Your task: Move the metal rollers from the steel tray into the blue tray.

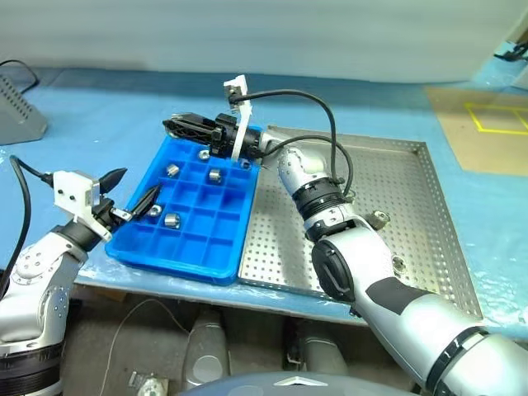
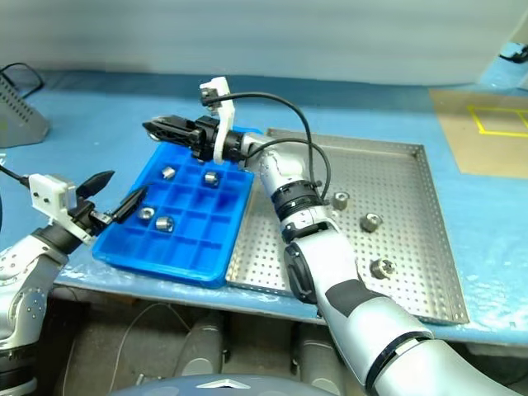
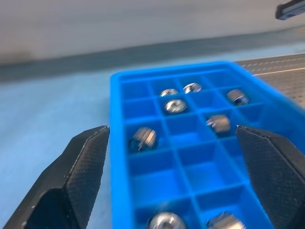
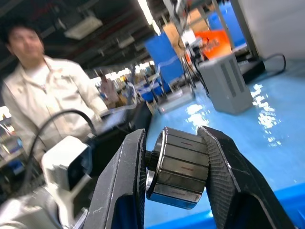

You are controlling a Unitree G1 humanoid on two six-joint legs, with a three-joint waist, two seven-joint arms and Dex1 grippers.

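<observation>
We find the right claw (image 2: 157, 126) closed on one of the metal rollers (image 4: 178, 167); in its wrist view the two black fingers (image 4: 121, 191) press the end faces of the roller, one on each side, and the roller sits between the pads clear of any surface. In the head views this claw points towards the robot's left and hangs above the far end of the blue tray (image 2: 198, 247), not touching it.

We find the left claw (image 1: 132, 191) spread wide and holding nothing; one finger (image 3: 78, 162) stands outside the tray's rim and the other over the tray's compartments; the claw sits at the near left edge of the blue tray, above its rim.

The blue tray lies on the desk (image 2: 99, 140), its long right edge just beside the left rim of the steel tray (image 2: 396, 247); we cannot tell whether the two touch. Several rollers lie singly in compartments of the blue tray, mainly in its far and middle rows; the near rows seen from the head are mostly free. Three rollers lie on the perforated floor of the steel tray, well apart from one another; much of that floor is bare, and the right forearm crosses its left part.

A person in a light jacket (image 4: 43, 90) stands beyond the desk in the right wrist view.
</observation>
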